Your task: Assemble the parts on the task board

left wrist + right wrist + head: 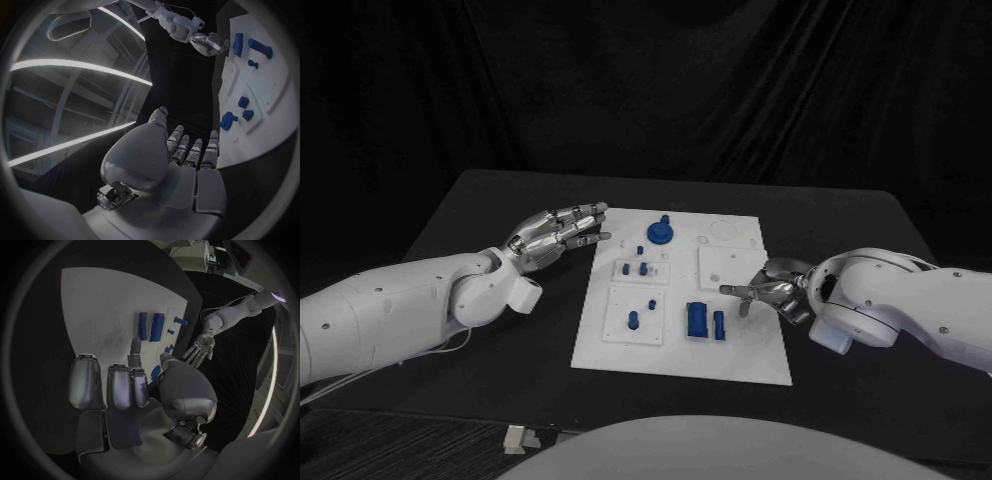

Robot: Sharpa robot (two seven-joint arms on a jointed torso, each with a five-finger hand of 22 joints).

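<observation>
We saw the flat white rectangular task board (pixel 733 350) lying in the middle of the black desk (pixel 473 220), its long sides running from the near edge toward the far edge. Small blue plastic parts stood or lay on it: a round blue knob-like part (pixel 661 234) near the board's far edge, two short blue pegs (pixel 636 269) in a raised white oblong plate below it, two more blue pegs (pixel 633 320) in a second plate nearer us, and two blue rectangular blocks (pixel 704 321) lying side by side toward the near half of the board.

The left robot hand (pixel 564 232) hung just beside the board's far left corner, fingers stretched out and slightly apart, holding nothing; in the left wrist view the same robot hand (pixel 187 155) had its fingertips (pixel 212 137) close to the board's edge, near the knob-like part (pixel 227 120).

The right robot hand (pixel 769 290) sat at the board's right edge, fingers spread over the white surface and empty; the right wrist view showed its fingers (pixel 119 385) loosely extended above the board (pixel 106 305).

We could read no writing, label or brand on the board or the parts.
</observation>
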